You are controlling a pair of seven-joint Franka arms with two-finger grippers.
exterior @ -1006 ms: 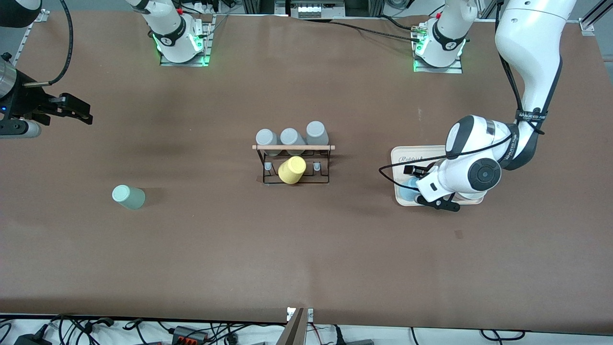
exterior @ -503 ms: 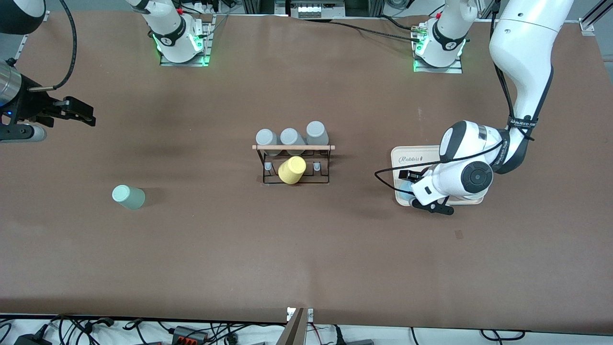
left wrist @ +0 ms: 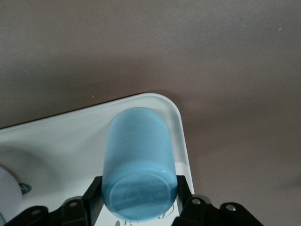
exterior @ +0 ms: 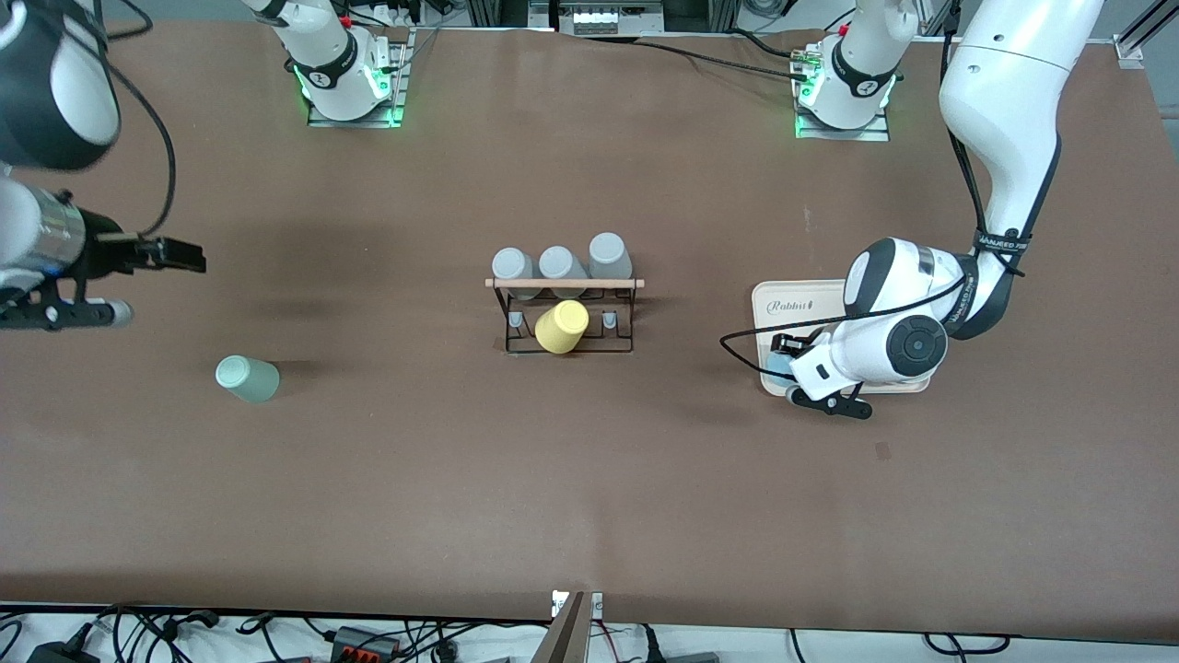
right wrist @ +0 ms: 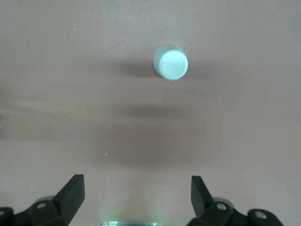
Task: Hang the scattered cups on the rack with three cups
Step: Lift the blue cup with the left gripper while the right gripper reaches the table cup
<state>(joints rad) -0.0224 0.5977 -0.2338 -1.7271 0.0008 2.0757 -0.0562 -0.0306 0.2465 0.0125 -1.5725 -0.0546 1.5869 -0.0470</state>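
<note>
Left gripper [left wrist: 139, 207] clasps the smooth blue tumbler [left wrist: 139, 168]; right gripper [right wrist: 136, 193] gapes above bare table.

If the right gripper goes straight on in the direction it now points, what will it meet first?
Probably the bare table. The right gripper is open, up in the air at the right arm's end of the table. The mint green cup sits off that line in the right wrist view, so a straight advance would likely miss it.

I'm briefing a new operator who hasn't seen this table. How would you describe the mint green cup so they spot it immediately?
Start at the rack in the middle of the table, then look toward the right arm's end. The mint green cup stands there alone, upside down, a little nearer the front camera than the rack. Every other cup sits at the rack or on the tray.
</note>
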